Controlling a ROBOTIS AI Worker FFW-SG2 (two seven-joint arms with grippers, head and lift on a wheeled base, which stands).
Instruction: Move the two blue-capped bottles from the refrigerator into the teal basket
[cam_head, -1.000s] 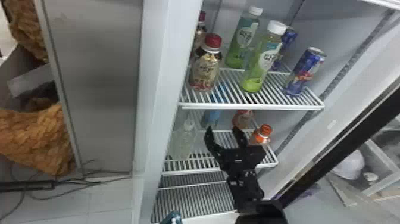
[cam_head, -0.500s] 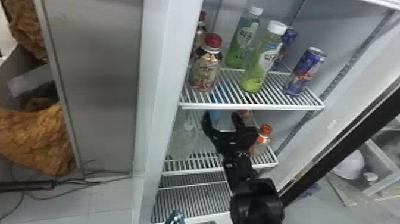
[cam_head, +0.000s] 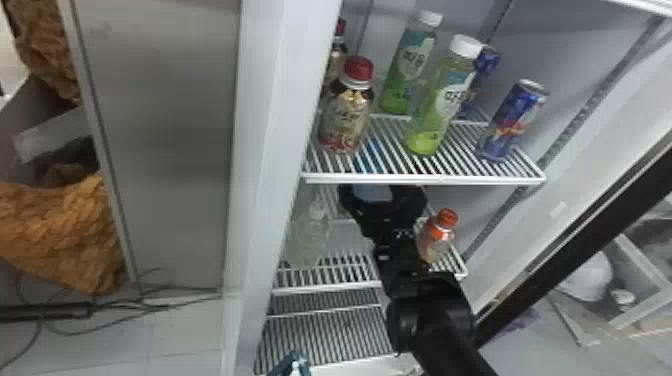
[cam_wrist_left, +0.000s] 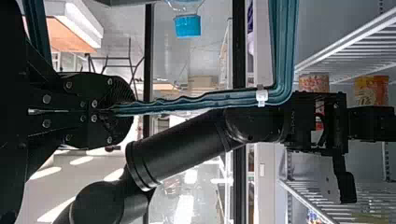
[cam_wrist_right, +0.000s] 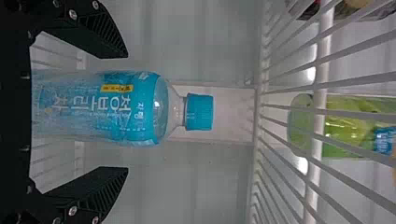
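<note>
In the head view my right gripper (cam_head: 382, 202) reaches in under the upper shelf, a pale blue bottle (cam_head: 371, 192) between its fingers. From the right wrist, the gripper (cam_wrist_right: 126, 112) stands open, one finger on either side of the upright blue-capped bottle (cam_wrist_right: 126, 108), with gaps between. The teal basket (cam_head: 296, 361) pokes up at the head view's bottom edge. My left gripper (cam_wrist_left: 125, 110) is shut on the rim of the basket (cam_wrist_left: 205, 99) in the left wrist view. Another blue-capped bottle (cam_wrist_left: 187, 25) shows between the basket's teal sides.
An orange-capped bottle (cam_head: 437, 237) stands close to the right arm; a clear bottle (cam_head: 309, 232) stands left of it. The upper shelf (cam_head: 425, 179), holding several bottles and cans, spans above the gripper. The refrigerator's side wall (cam_head: 265, 175) rises at left.
My right arm has pushed deeper into the refrigerator, its gripper passing beneath the upper shelf and around the blue bottle. The basket's visible teal corner has shifted slightly.
</note>
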